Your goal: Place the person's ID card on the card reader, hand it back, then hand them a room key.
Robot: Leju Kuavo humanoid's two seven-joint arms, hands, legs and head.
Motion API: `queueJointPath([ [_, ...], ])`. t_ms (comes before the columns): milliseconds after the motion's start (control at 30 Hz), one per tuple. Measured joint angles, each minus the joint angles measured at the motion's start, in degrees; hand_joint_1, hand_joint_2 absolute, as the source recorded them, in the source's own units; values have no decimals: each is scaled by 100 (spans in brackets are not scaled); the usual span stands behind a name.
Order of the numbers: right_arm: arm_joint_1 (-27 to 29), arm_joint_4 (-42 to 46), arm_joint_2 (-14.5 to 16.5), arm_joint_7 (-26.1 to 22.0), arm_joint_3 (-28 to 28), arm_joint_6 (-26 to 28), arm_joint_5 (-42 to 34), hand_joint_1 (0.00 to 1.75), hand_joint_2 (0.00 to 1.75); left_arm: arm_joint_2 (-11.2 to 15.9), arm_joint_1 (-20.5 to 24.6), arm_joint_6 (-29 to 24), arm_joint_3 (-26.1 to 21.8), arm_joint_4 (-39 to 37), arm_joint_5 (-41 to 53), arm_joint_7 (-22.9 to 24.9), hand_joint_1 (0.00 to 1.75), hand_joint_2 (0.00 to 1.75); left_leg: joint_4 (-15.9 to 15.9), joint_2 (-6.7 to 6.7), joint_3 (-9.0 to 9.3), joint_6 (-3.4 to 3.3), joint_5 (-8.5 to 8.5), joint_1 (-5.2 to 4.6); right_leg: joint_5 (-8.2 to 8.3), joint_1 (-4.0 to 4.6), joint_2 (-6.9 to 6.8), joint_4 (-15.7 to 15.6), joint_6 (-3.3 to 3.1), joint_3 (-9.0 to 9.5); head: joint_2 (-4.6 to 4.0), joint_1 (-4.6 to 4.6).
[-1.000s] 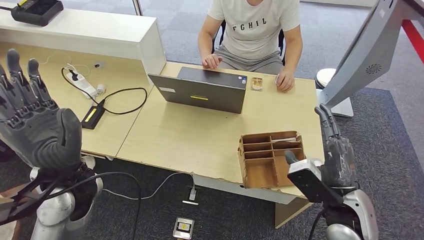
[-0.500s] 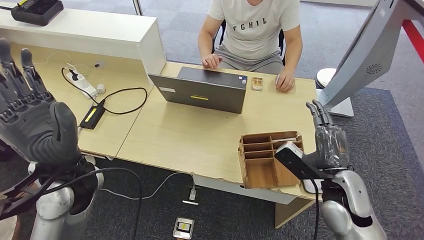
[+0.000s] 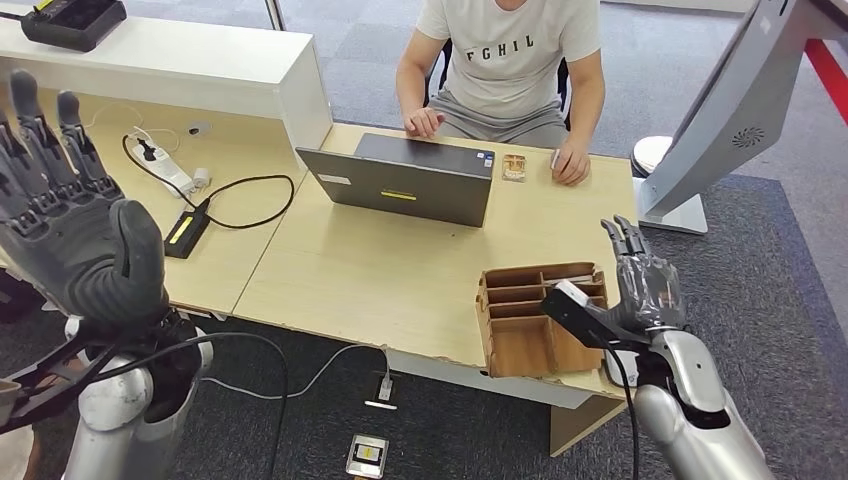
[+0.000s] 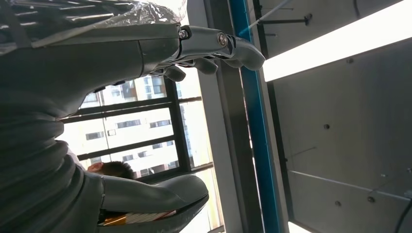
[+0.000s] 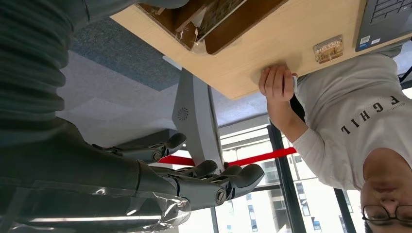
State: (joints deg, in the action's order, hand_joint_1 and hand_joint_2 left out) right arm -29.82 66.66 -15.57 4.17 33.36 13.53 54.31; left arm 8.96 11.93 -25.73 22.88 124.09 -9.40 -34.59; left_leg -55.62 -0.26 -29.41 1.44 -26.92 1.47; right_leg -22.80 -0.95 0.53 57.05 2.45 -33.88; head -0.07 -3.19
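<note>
Both hands are up and hold nothing: the left hand (image 3: 75, 230) at nine o'clock with fingers spread, the right hand (image 3: 643, 290) beside the organizer (image 3: 540, 315) at four o'clock, fingers apart. A small clear case lies at one o'clock by the person (image 3: 508, 60). I'd reach the right hand slowly, palm steady, towards the person.

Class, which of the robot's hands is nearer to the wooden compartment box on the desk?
The right hand: it hovers beside the wooden compartment box. The left hand is raised far across the desk.
</note>
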Motion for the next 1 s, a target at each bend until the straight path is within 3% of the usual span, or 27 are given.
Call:
queueJointPath([
  [1000, -272, -873, 350, -211, 281, -127, -99, 3, 175, 0, 5, -69, 27, -20, 23, -3, 0, 175, 0, 0, 1, 0, 0, 0, 0, 0, 0, 0, 0, 0, 0, -1],
])
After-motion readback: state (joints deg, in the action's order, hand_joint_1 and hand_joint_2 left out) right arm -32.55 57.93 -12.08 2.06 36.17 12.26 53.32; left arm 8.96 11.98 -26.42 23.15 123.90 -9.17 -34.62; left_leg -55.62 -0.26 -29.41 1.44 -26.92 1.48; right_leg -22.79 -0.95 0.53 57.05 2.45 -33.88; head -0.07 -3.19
